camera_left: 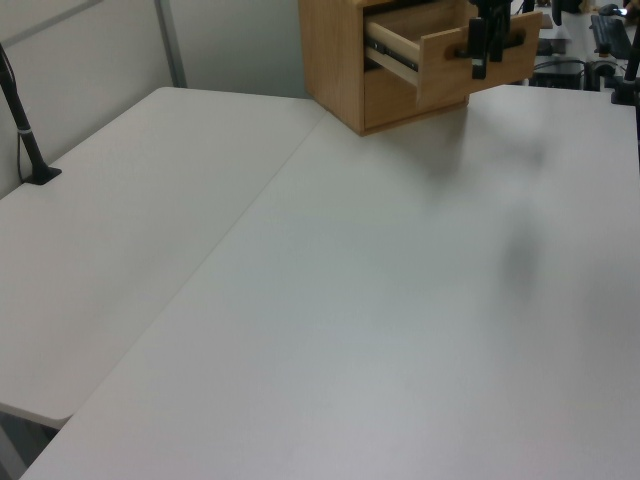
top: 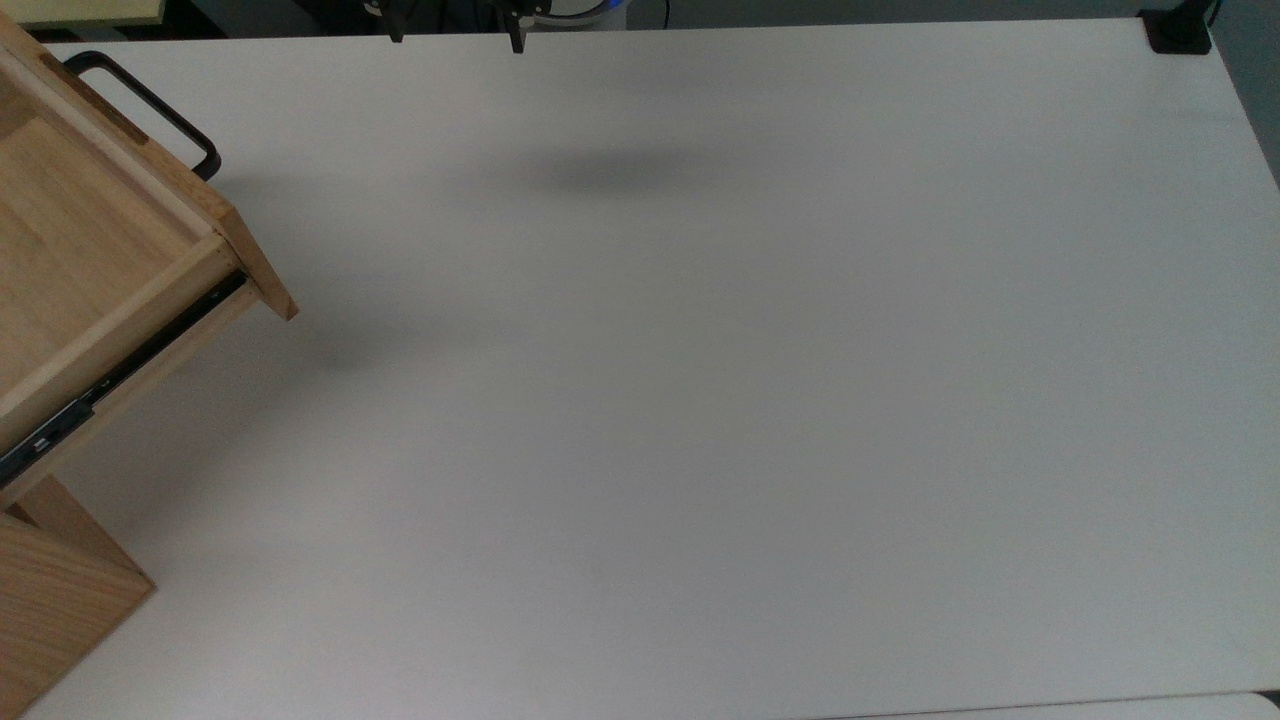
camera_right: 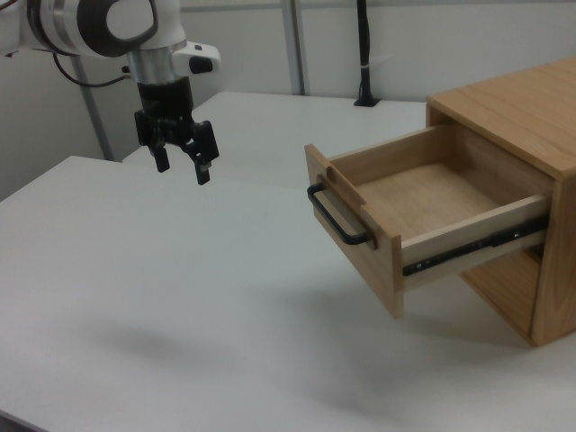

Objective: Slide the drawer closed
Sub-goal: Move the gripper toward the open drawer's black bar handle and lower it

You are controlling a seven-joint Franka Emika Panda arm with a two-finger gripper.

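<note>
Open drawer [camera_right: 423, 220], gripper [camera_right: 183, 166] well apart, fingers spread

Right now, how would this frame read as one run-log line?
phase: approach | drawer: pulled out, inside bare | gripper: open, holding nothing, above table, apart from handle | contact: none

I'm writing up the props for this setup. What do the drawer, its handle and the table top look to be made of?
The drawer: light natural wood, seemingly unpainted, with visible grain on its floor and front panel. The handle: a black bar, probably metal with a matte coating; the look alone can't rule out plastic. The table: a smooth, pale grey-white surface with a dull sheen, likely laminate.
</note>
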